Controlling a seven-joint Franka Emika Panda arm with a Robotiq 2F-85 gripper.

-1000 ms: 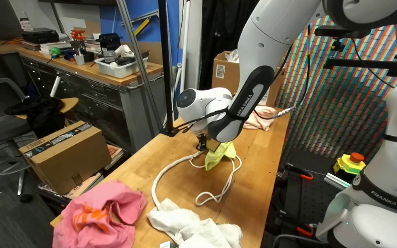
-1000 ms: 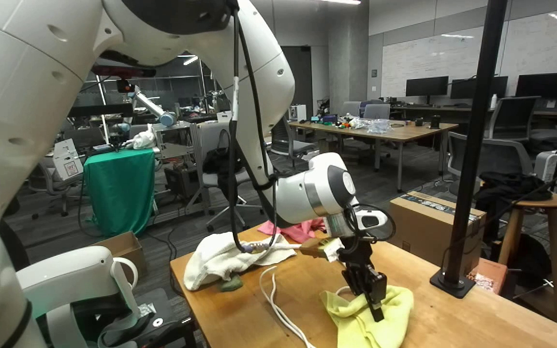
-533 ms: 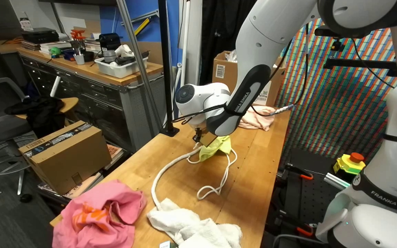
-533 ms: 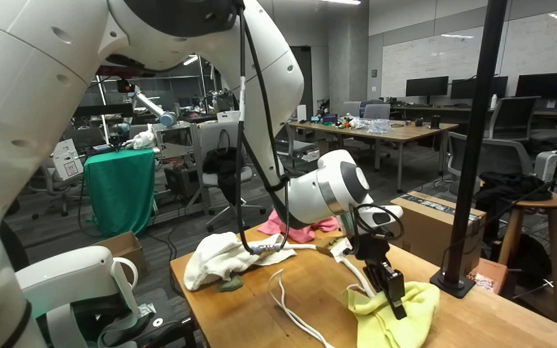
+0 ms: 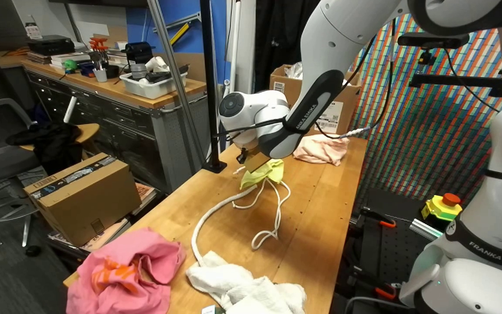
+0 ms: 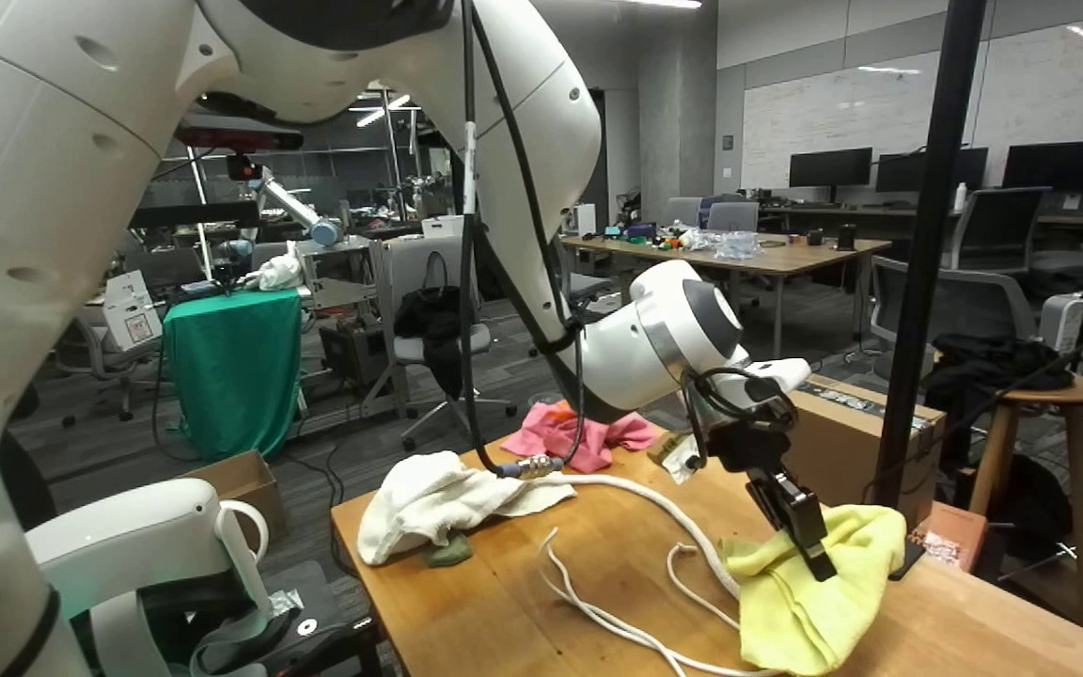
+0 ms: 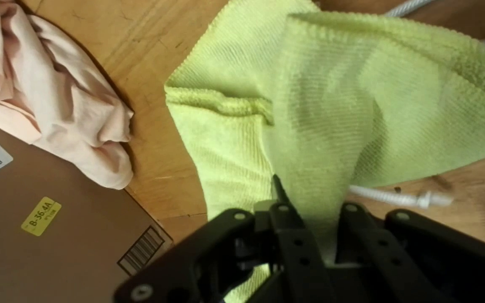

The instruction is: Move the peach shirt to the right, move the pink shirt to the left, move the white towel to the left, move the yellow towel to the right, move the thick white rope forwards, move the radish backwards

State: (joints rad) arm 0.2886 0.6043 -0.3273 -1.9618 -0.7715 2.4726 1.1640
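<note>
Though limp and ribbed, yellow towel (image 7: 320, 109) tight in end effector (image 7: 316, 210).

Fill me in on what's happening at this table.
A robot arm is holding the yellow towel, its gripper closed on a fold of it. The thick rope curves across the table from the white towel to the yellow one, which hides part of it. The pink shirt lies near the white towel at one end, the peach shirt by a cardboard box at the other.
</note>
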